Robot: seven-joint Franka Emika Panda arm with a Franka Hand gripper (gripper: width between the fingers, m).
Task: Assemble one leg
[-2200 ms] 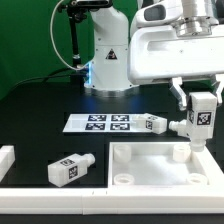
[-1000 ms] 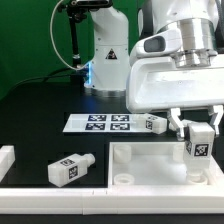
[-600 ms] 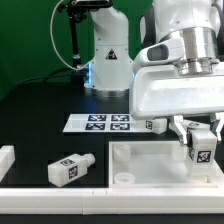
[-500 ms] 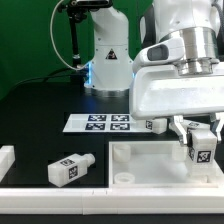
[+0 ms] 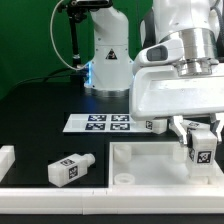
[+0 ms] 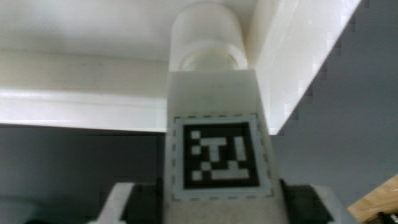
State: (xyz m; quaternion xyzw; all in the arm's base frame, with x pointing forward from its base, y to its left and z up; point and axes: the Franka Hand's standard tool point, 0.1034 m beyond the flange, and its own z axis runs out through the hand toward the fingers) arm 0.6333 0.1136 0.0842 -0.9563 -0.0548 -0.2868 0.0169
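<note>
My gripper (image 5: 198,140) is shut on a white tagged leg (image 5: 201,153), held upright over the right part of the large white square panel (image 5: 150,165). In the wrist view the leg (image 6: 219,130) fills the middle, its tag facing the camera and its rounded end pointing at the panel's white surface (image 6: 71,60); the fingers (image 6: 125,205) press its sides. A second leg (image 5: 68,168) lies on the table on the exterior view's left. A third leg (image 5: 152,124) lies behind the panel, partly hidden by the arm.
The marker board (image 5: 98,122) lies flat behind the panel. A white part (image 5: 5,160) sits at the exterior view's left edge. The robot base (image 5: 108,55) stands at the back. A white strip (image 5: 60,192) runs along the front edge.
The gripper with the leg lowered over the panel's right side; over the last half second it has held still.
</note>
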